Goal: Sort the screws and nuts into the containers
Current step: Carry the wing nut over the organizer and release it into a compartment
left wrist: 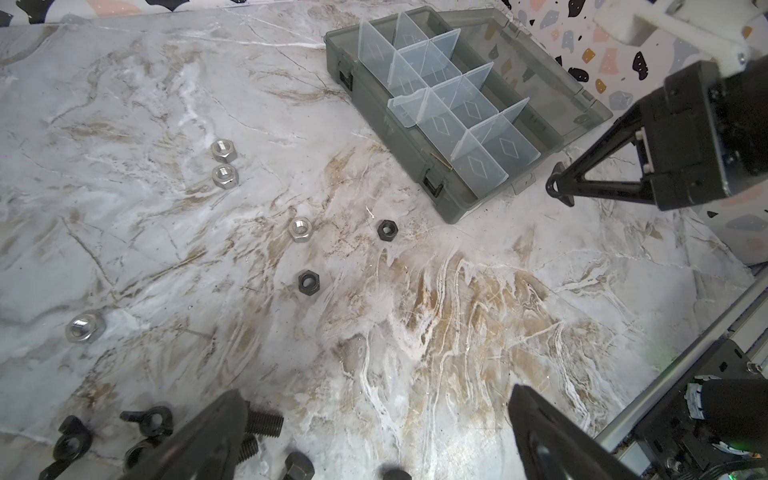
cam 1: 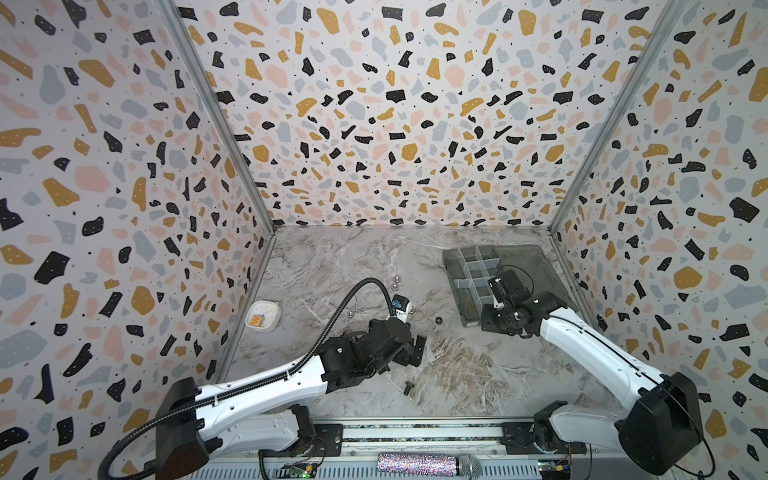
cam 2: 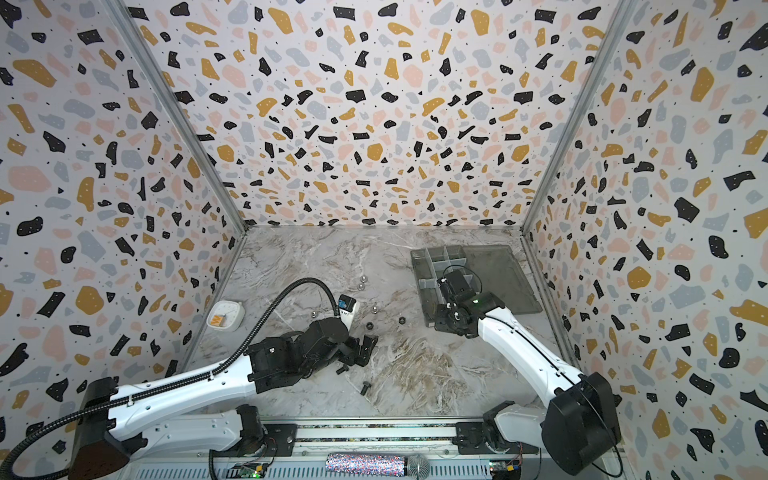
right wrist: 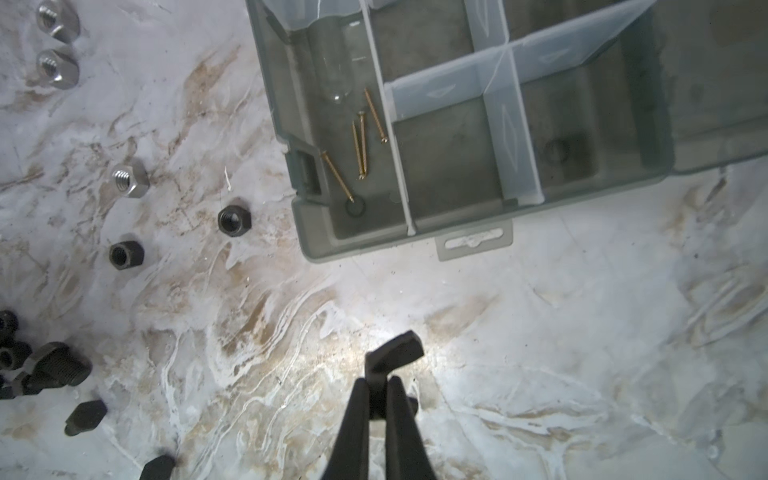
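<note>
right gripper (right wrist: 378,380) pinching black winged nut (right wrist: 397,351) near smoky-grey plastic organiser box (right wrist: 374,246); left gripper (left wrist: 376,392) spread wide by short black bolts (left wrist: 264,422).

Looks smooth and faintly glossy across the marble-look tabletop (left wrist: 415,332), veined grey and tan. Organiser box (left wrist: 395,145): smoky-grey translucent plastic, smooth-walled; dividers (left wrist: 440,89) of clearer, slightly frosted plastic. Silver nuts (left wrist: 223,150): bright polished metal, threaded inside. Black nuts (left wrist: 308,282) and black bolts (left wrist: 266,422): dull dark metal, matt, with ridged threads. Thin screws (right wrist: 363,145): shiny brass-coloured metal. Wing nut (right wrist: 395,351): matt black. Right gripper fingers (right wrist: 355,419): matt black plastic. White dish (cam 1: 272,309): smooth, lightly glossy.
</note>
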`<state>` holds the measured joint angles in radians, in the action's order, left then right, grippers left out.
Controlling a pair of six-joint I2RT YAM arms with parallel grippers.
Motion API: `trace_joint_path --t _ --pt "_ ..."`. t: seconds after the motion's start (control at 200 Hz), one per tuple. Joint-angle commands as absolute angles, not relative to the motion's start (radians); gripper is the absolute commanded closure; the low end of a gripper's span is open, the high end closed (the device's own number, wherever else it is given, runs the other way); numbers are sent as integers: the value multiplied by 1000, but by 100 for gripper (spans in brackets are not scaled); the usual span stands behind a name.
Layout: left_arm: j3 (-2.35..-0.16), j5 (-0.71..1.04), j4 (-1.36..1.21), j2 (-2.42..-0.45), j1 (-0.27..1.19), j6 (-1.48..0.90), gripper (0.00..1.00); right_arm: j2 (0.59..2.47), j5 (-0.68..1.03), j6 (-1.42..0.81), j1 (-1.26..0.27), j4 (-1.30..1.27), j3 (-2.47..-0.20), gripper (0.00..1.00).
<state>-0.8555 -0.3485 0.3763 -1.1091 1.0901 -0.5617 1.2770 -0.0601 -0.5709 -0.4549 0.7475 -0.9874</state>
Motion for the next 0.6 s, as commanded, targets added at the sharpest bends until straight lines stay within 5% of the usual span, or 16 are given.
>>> trace_joint_path --t 0.0,0.591 --pt "-906 -382 394 -1122 1080 -539 0 1316 -61 -490 -414 718 -1041 100" --pt "-947 -329 392 -1202 975 -489 0 1580 -5 -390 -273 559 -1097 99"
